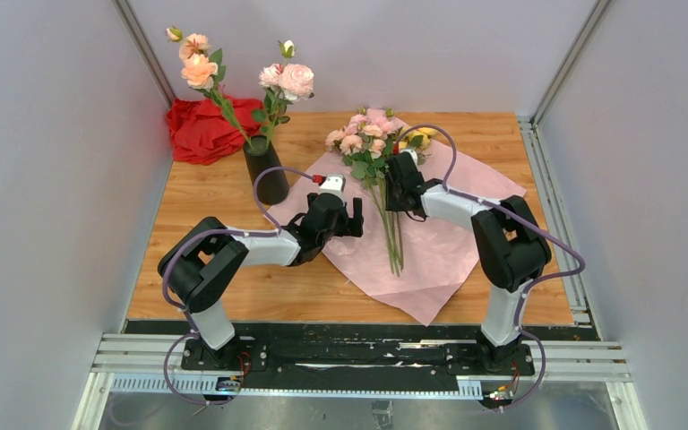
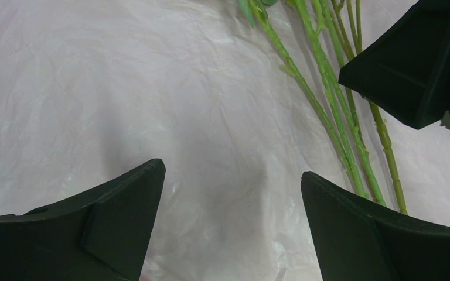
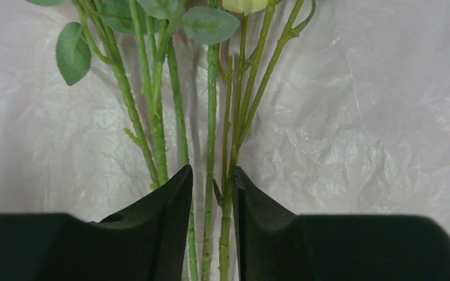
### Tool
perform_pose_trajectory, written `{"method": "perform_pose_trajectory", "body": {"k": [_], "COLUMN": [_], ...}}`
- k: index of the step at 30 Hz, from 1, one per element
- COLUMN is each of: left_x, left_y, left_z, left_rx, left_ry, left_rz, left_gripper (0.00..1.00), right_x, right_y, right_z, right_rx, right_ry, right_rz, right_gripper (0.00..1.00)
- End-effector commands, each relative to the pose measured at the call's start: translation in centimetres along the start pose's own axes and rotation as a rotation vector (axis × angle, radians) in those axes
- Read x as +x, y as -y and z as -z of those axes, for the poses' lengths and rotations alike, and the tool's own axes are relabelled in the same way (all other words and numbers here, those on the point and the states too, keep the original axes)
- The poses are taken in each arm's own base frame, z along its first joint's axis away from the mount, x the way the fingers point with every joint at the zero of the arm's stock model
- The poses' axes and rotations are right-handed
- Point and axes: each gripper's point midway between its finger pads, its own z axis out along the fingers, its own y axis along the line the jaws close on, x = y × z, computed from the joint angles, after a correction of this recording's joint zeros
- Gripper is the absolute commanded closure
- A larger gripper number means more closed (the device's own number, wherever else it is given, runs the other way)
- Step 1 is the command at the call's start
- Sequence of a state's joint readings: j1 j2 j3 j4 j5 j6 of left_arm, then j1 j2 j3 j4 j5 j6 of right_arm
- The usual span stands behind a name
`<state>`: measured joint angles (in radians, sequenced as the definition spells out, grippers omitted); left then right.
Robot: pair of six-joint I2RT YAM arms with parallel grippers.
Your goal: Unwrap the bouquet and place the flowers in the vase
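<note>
The bouquet's paper (image 1: pixel 430 260) lies unfolded flat, pale pink side up, with the flowers (image 1: pixel 365 134) resting on it, their blooms toward the back. The black vase (image 1: pixel 265 170) stands to the left of the paper and holds taller peach and pink roses. My right gripper (image 1: pixel 394 184) is down over the green stems (image 3: pixel 211 105). Its jaws (image 3: pixel 212 172) stand narrow around about three stems, with slim gaps still showing. My left gripper (image 1: pixel 351 218) hangs wide open over bare paper (image 2: pixel 211 117), left of the stems (image 2: pixel 328 88), with nothing between its fingers.
A bright red cloth (image 1: pixel 204 127) is bunched in the back left corner behind the vase. White walls and metal rails close in the wooden table (image 1: pixel 197 224) on three sides. The right gripper's black finger (image 2: pixel 416 64) shows at the upper right of the left wrist view.
</note>
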<state>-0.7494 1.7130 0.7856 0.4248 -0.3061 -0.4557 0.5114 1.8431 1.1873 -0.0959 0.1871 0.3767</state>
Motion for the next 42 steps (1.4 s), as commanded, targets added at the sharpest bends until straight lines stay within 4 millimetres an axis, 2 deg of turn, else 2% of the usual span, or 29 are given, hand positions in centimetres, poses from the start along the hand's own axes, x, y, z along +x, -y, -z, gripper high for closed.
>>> {"method": "perform_pose_trajectory", "body": {"k": [1, 17, 21, 23, 26, 27, 31, 35, 42], "left_x": [-0.5, -0.7, -0.7, -0.7, -0.6, -0.6, -0.5, -0.5, -0.5], "left_y": [0.7, 0.6, 0.6, 0.6, 0.6, 0.6, 0.6, 0.7, 0.7], "left_z": [-0.1, 0.1, 0.1, 0.1, 0.0, 0.0, 0.0, -0.1, -0.1], "left_rx": [0.017, 0.018, 0.017, 0.017, 0.016, 0.018, 0.019, 0.02, 0.023], "left_ry": [0.018, 0.022, 0.023, 0.023, 0.019, 0.019, 0.017, 0.016, 0.015], "left_rz": [-0.007, -0.007, -0.007, -0.007, -0.009, -0.008, -0.008, -0.009, -0.01], "left_gripper": [0.02, 0.02, 0.02, 0.02, 0.02, 0.02, 0.02, 0.02, 0.02], "right_x": [1.3, 1.7, 1.7, 1.5, 1.4, 1.4, 1.3, 1.2, 1.3], "right_y": [0.7, 2.1, 2.1, 2.2, 2.2, 2.1, 2.1, 2.2, 2.6], "right_z": [-1.1, -1.0, -0.9, -0.8, -0.6, -0.5, -0.4, 0.0, 0.3], "right_rx": [0.006, 0.016, 0.014, 0.011, 0.004, 0.002, -0.002, -0.002, 0.013], "right_ry": [-0.047, -0.037, -0.033, -0.022, -0.01, -0.008, -0.003, 0.009, 0.016], "right_rz": [-0.042, -0.117, -0.122, -0.126, -0.126, -0.126, -0.126, -0.127, -0.134], "right_gripper": [0.68, 0.74, 0.96, 1.0, 0.99, 0.94, 0.91, 0.79, 0.79]}}
